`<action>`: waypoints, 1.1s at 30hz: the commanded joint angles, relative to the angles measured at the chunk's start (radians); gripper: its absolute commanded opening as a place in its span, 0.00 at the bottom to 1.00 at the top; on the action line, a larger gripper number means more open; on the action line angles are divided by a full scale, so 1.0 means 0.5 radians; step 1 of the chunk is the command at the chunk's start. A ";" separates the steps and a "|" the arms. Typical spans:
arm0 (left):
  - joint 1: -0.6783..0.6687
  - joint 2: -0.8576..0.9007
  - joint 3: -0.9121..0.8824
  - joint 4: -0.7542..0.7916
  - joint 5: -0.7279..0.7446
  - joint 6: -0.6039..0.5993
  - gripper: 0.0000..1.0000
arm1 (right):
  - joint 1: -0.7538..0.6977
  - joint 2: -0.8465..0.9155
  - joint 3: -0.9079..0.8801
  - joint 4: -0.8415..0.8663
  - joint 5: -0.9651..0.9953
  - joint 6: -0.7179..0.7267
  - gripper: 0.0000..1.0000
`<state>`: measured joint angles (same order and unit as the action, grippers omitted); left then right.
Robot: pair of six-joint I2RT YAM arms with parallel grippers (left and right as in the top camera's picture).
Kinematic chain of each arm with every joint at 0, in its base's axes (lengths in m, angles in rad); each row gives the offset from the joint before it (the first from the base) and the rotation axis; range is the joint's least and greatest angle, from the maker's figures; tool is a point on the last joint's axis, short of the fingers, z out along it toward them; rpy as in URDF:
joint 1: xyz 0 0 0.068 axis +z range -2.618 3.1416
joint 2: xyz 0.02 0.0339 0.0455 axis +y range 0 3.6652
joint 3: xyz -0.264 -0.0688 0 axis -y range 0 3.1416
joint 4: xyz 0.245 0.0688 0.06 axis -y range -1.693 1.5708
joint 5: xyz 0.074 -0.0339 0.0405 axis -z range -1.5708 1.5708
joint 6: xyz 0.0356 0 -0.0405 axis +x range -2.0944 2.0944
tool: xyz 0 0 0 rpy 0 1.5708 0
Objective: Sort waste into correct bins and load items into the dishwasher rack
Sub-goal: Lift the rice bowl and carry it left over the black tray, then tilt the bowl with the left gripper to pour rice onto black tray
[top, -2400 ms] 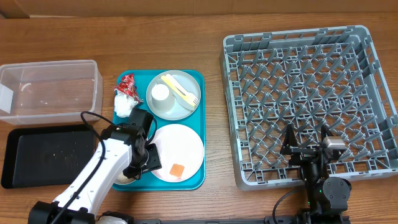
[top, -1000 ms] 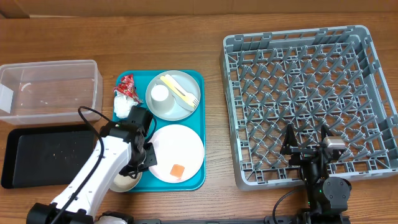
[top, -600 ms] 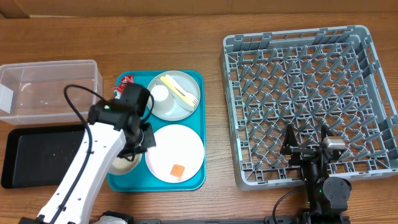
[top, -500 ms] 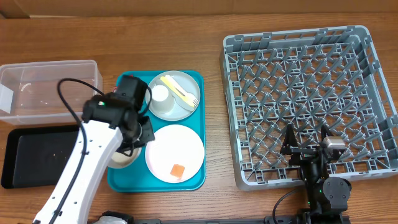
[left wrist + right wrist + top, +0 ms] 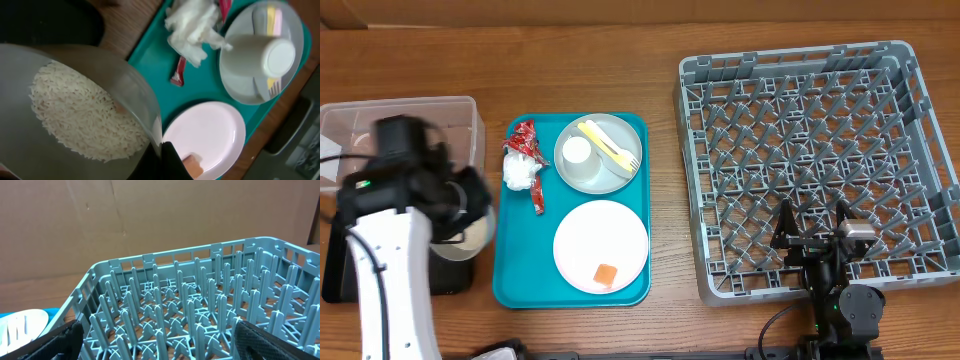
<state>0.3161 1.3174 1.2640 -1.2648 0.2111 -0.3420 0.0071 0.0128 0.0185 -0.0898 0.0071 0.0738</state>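
Over black tray (image 5: 450, 278) | left fingers (image 5: 172, 162) clamped bowl (image 5: 134, 92) rim | seemed stiff, slick; rice (image 5: 75, 117) spill-prone if tipped | right fingers (image 5: 265, 340) spread wide

text: none legible | labels: none | brands: none | numbers: none | signs: none

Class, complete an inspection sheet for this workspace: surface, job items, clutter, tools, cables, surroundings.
Surface: wooden table with teal tray.
Job's things: bowl holding rice above black tray; clear tub beside; rack empty; cup, fork, spoon on grey plate; orange cube on white plate; napkin, red wrappers on teal tray.
Clutter: nothing seen.
Tools: left tool shut on bowl; right tool open near rack.
Cables: black cable at right arm's base.
Surroundings: cardboard behind rack.
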 commanded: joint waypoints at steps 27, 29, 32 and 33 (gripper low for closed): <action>1.242 -0.027 -0.517 0.895 1.238 0.259 0.04 | -0.005 -0.018 -0.021 0.012 0.012 -0.014 1.00; 1.290 -0.027 -0.555 0.905 1.260 0.259 0.04 | -0.005 -0.018 -0.021 0.012 0.012 -0.014 1.00; 1.387 -0.027 -0.615 0.910 1.323 0.317 0.04 | -0.005 -0.018 -0.021 0.012 0.012 -0.014 1.00; 1.426 -0.027 -0.641 0.919 1.363 0.336 0.04 | -0.005 -0.018 -0.021 0.012 0.012 -0.014 1.00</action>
<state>0.9848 1.3148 0.9768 -0.8139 0.8051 -0.2241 0.0071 0.0128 0.0185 -0.0895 0.0071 0.0734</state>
